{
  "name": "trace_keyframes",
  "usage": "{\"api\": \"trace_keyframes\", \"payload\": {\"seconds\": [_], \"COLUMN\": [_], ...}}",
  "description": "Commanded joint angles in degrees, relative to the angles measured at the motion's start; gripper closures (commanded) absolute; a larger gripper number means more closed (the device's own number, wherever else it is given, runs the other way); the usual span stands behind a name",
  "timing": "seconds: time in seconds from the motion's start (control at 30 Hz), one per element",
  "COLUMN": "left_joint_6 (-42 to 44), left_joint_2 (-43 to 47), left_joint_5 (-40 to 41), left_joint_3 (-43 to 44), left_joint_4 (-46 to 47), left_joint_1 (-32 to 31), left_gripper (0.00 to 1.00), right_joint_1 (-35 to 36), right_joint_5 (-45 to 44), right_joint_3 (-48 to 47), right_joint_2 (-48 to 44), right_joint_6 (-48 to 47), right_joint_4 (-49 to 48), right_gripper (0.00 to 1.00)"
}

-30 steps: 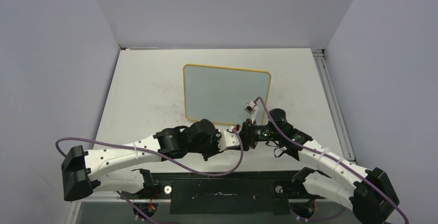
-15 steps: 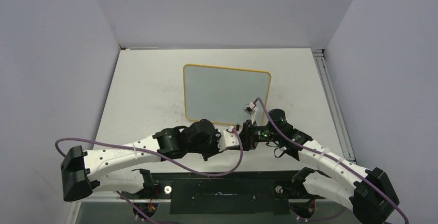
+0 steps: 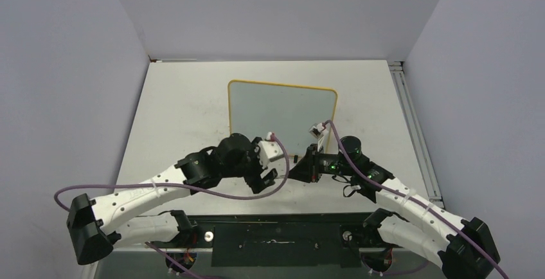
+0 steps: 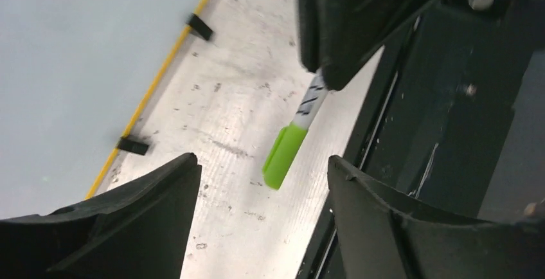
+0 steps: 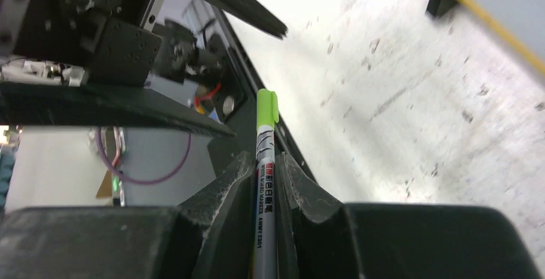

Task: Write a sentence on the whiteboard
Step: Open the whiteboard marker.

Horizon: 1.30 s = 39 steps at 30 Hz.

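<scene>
Whiteboard (image 3: 283, 115) lay flat in the middle of the surface (image 3: 180, 112), a pale grey rectangle with rounded corners and a thin yellow frame. The left wrist view showed two small black clip feet (image 4: 132, 144) on its near edge. To its left the surface was broad and open. To its right a narrower strip ran up to a metal rail (image 3: 411, 118), and walls closed three sides. The right gripper (image 5: 265, 163) was closed tight on the barrel of a marker (image 4: 292, 141), with the green cap pointing toward the left gripper (image 4: 260, 189). The left gripper stood wide open and held nothing. In its wrist view the cap appeared between its two fingers, touching neither.
</scene>
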<state>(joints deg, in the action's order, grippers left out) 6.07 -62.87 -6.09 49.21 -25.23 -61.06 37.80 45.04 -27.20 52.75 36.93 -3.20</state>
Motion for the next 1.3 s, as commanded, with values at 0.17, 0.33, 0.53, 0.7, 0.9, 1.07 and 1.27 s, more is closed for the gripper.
{"api": "trace_keyframes", "payload": {"seconds": [0.17,0.33,0.53,0.7,0.9,1.07,1.27], "left_joint_6": [-31.65,-57.54,-63.16,-64.36,-66.81,-68.07,-68.75], "left_joint_2": [18.83,22.69,22.21,20.25,19.89,19.95,19.89], "left_joint_5": [-22.43,-24.38,-23.01,-25.71,-27.62,-28.08,-28.58], "left_joint_3": [-6.77,-17.90,-20.65,-20.20,-21.49,-22.43,-22.87], "left_joint_4": [28.20,52.23,53.22,52.70,55.11,55.50,55.78], "left_joint_1": [22.36,26.32,26.43,26.43,26.43,26.47,26.43], "left_gripper": [0.22,0.21,0.21,0.21,0.46,0.55,0.53], "right_joint_1": [-8.40,-8.67,-4.92,-0.63,0.71,0.86,0.82], "right_joint_5": [-0.54,4.83,5.57,2.80,1.05,0.98,0.93], "right_joint_3": [2.25,0.64,-5.06,-6.42,-5.09,-5.23,-5.32], "right_joint_2": [-2.72,1.79,1.78,2.36,3.41,4.10,4.29], "right_joint_6": [12.08,19.66,12.80,8.76,10.57,10.80,11.12], "right_joint_4": [-27.59,-42.49,-33.84,-29.81,-34.16,-34.81,-35.66], "right_gripper": [0.95,0.95,0.95,0.95,0.95,0.95,0.95]}}
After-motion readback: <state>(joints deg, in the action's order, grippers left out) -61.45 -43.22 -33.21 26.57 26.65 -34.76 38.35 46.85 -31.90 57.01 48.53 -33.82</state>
